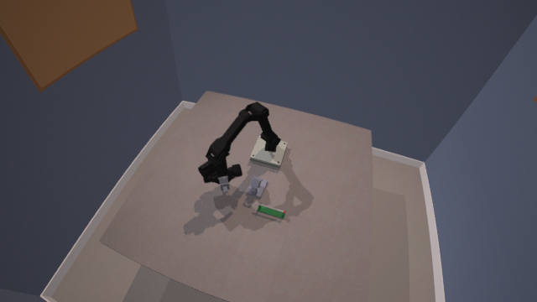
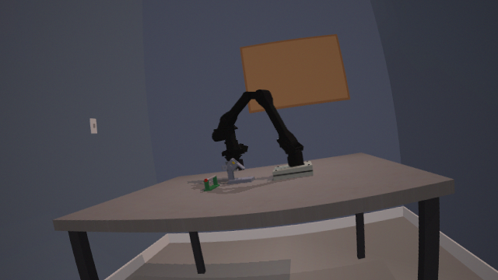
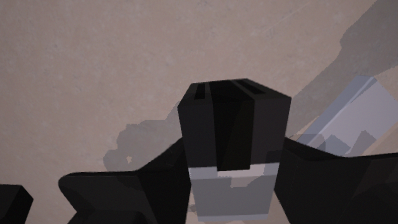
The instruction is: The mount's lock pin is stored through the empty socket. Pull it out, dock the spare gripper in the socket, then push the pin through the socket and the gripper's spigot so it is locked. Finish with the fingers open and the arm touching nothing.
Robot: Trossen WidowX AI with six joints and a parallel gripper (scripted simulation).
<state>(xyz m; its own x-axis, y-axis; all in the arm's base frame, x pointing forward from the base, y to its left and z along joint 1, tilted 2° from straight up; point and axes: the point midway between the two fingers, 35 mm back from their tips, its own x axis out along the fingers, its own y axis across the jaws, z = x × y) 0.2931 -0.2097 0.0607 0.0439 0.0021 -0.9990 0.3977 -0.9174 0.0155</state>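
My gripper (image 1: pixel 222 175) (image 2: pixel 234 155) (image 3: pixel 222 132) is shut on the spare gripper, a black block with a light grey end (image 1: pixel 224 184) (image 3: pixel 234 197), held above the table and beside the mount. The grey mount (image 1: pixel 257 187) (image 2: pixel 232 171) (image 3: pixel 355 117) stands on its flat base, its upper part tilted; a small yellow spot shows on it in the exterior view. In the wrist view only its base shows, at the right. The lock pin, a pale rod with a red end (image 1: pixel 284 211) (image 2: pixel 206 180), lies along the green holder (image 1: pixel 271 211) (image 2: pixel 212 187). The socket's inside is too small to make out.
The arm's pale base plate (image 1: pixel 264 157) (image 2: pixel 292 171) is bolted behind the mount. The green holder stands close to the mount, on the side away from the arm's base. The table (image 1: pixel 294 252) (image 2: pixel 331 194) carries the arm's shadows around the mount.
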